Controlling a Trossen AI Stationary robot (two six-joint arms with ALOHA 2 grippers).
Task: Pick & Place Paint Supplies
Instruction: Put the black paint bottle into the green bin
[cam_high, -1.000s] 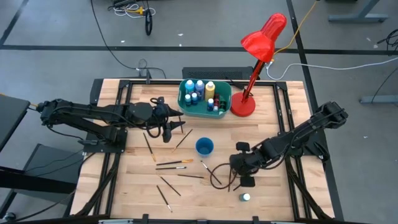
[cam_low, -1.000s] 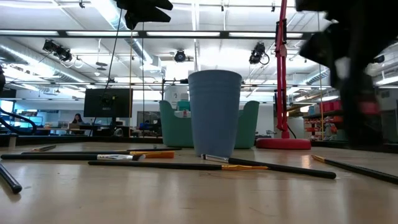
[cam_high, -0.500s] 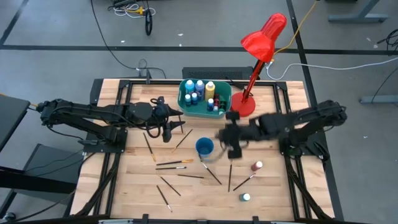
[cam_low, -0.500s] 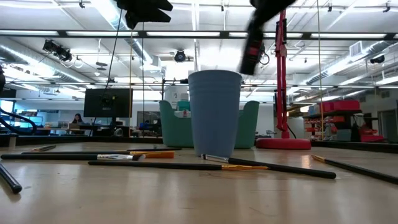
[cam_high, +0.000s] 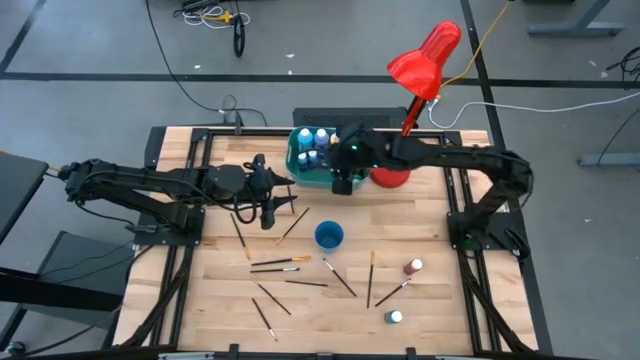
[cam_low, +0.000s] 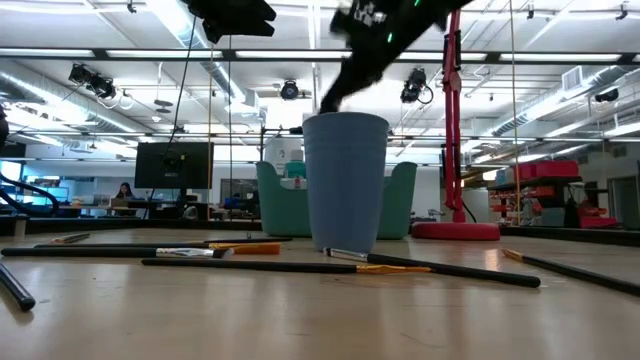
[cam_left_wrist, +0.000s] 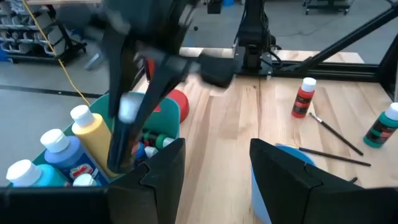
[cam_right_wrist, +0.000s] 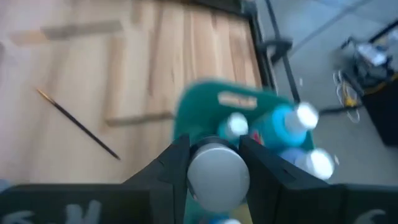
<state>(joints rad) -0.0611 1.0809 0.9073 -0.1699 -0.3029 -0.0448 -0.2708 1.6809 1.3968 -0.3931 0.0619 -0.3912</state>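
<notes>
My right gripper (cam_high: 341, 183) hangs over the teal tub (cam_high: 300, 172) at twelve o'clock on the table, its fingers closed around a white-capped paint bottle (cam_right_wrist: 214, 171). My left gripper (cam_high: 273, 203), jaws apart and empty, waits at ten o'clock. The bottle looks light, rigid and slick; I judge a grip on its body safest.

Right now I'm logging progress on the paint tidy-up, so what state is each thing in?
right gripper: over the teal tub, shut on a white-capped bottle
left gripper: open, empty, beside the tub
teal tub: upright, holds several bottles
blue cup: upright on the table
red-brown bottle: on the table
green bottle: on the table
paintbrushes: lying scattered on the table
</notes>
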